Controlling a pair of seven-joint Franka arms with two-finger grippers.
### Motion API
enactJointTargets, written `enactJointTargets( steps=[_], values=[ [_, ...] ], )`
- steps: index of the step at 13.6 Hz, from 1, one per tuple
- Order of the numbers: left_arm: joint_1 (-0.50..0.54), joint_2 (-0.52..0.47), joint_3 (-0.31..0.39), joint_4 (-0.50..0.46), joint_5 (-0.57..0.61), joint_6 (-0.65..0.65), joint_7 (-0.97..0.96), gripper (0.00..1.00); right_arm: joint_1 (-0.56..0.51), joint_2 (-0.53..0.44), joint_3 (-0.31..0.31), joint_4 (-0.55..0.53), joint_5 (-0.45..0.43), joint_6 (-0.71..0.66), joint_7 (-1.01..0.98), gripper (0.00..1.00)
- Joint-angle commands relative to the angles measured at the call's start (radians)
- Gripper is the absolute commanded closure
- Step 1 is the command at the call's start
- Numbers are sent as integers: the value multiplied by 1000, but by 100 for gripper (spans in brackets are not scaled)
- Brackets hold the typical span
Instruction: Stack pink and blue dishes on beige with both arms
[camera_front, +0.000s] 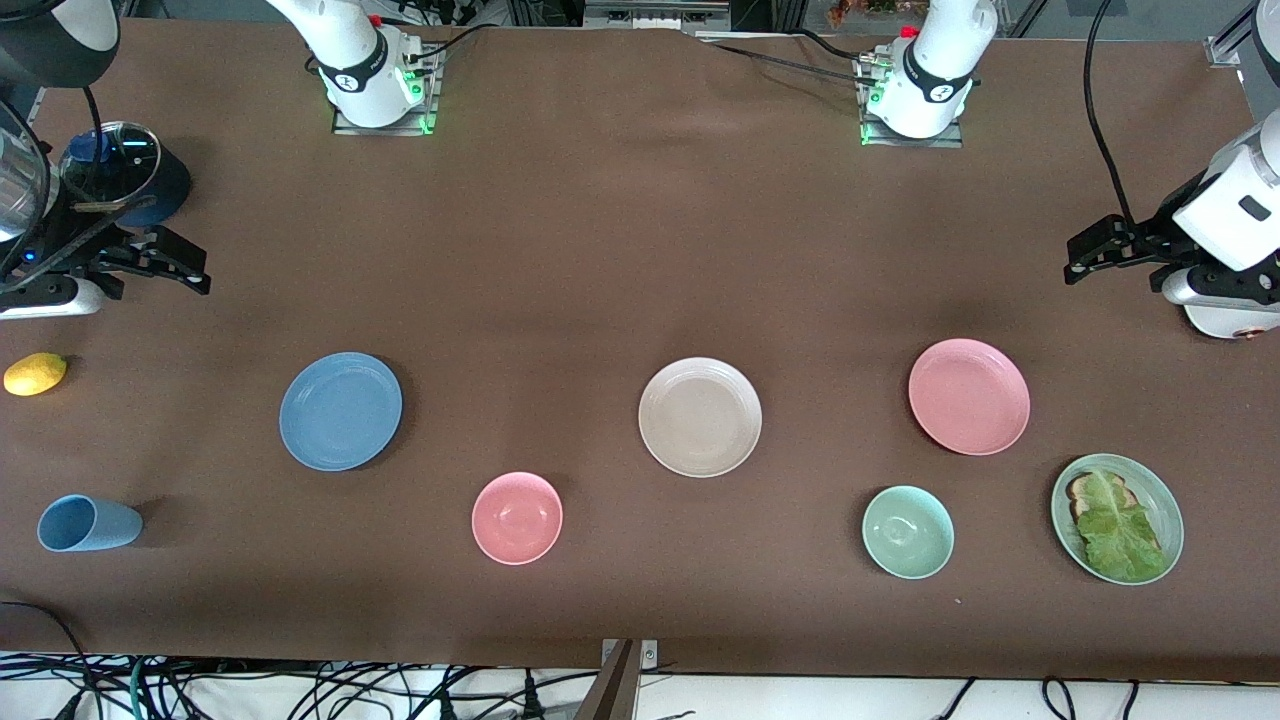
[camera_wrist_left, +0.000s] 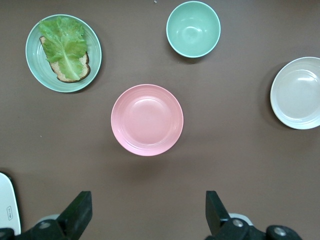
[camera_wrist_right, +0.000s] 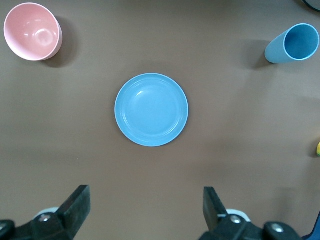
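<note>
The beige plate (camera_front: 699, 416) (camera_wrist_left: 298, 92) lies mid-table. A light blue plate (camera_front: 340, 410) (camera_wrist_right: 151, 109) lies toward the right arm's end, and a salmon pink plate (camera_front: 968, 396) (camera_wrist_left: 147, 119) toward the left arm's end. All three lie flat, apart and bare. My left gripper (camera_front: 1072, 258) (camera_wrist_left: 148, 205) hangs open over bare cloth at its end of the table, short of the pink plate, holding nothing. At the other end my right gripper (camera_front: 200, 268) (camera_wrist_right: 147, 200) hangs open and empty over bare cloth, short of the blue plate.
Nearer the front camera stand a pink bowl (camera_front: 516, 517), a pale green bowl (camera_front: 907, 531), a green plate (camera_front: 1175, 520) with lettuce and toast, and a blue cup (camera_front: 88, 523). A lemon (camera_front: 35, 373) and a glass-lidded pot (camera_front: 110, 160) sit at the right arm's end.
</note>
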Motion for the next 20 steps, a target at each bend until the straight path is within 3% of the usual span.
enactJointTargets(
  steps=[1,20],
  values=[
    [-1,-2,2,14,-4,-9,13,0,-7,-13,3,-13,17,6,7,0],
    [4,4,5,32,1,-9,13,0,-7,-11,5,-11,20,4,6,0]
  ],
)
